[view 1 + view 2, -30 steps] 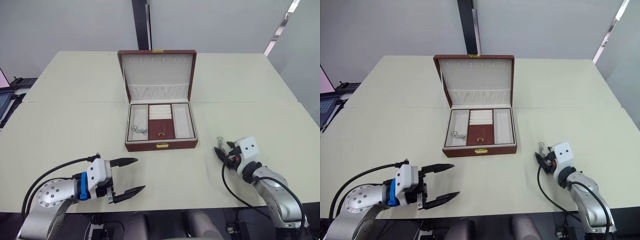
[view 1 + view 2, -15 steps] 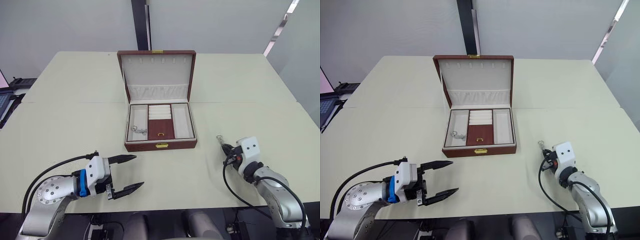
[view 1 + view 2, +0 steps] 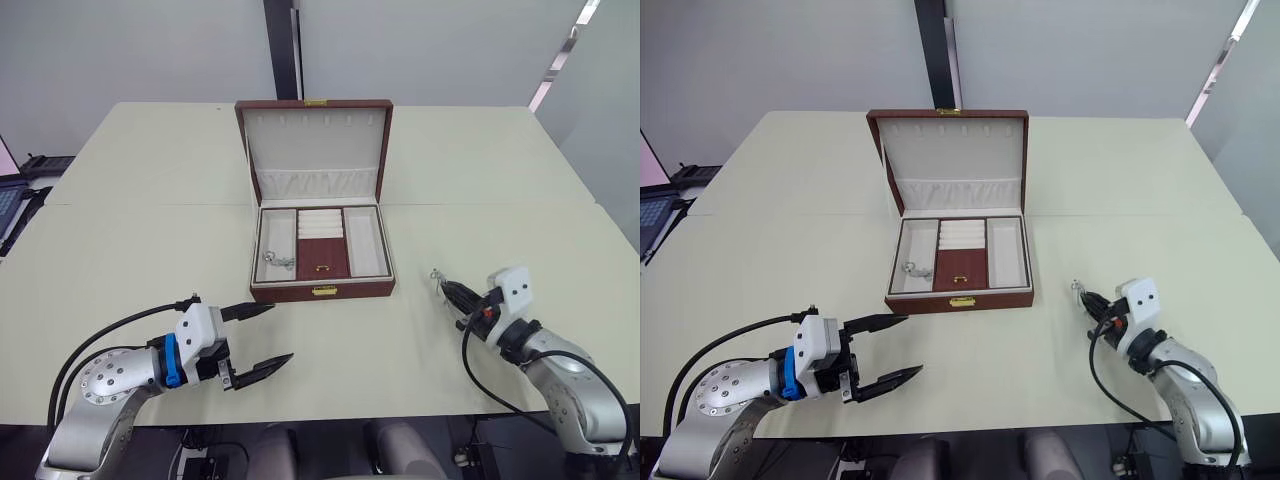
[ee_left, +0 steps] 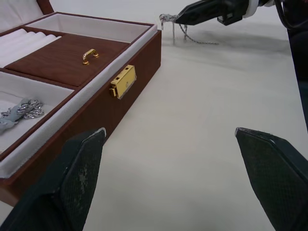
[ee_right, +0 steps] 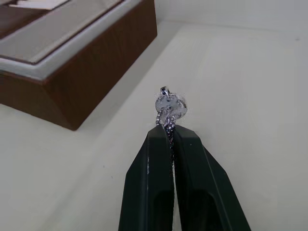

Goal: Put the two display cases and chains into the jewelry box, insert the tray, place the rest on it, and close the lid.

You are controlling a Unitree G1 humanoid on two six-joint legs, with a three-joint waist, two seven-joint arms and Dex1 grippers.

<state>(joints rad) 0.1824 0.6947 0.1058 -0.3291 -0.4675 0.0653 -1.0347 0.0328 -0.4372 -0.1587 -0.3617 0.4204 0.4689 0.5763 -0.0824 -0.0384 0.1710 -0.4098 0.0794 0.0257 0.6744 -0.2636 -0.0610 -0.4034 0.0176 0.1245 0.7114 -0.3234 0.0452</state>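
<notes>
The brown jewelry box [image 3: 300, 292] stands open at the table's middle, its lid [image 3: 315, 150] upright. The tray [image 3: 322, 268] sits inside, with cream compartments, ring rolls and a brown panel with a gold handle. One silver chain [image 3: 278, 261] lies in its left compartment. My right gripper [image 3: 447, 289] is right of the box, shut on a second silver chain [image 5: 169, 107] that hangs from its tips above the table. My left gripper [image 3: 281, 332] stands open and empty near the box's front left corner. The display cases are out of view.
A laptop [image 3: 10, 200] and a dark device [image 3: 45, 162] lie off the table's left edge. Black cables [image 3: 110, 335] loop from both arms near the front edge. Bare tabletop [image 3: 500, 190] surrounds the box.
My right wrist has risen and its fingers now point towards the box, with the chain raised in them. My left gripper has shifted slightly towards the box.
</notes>
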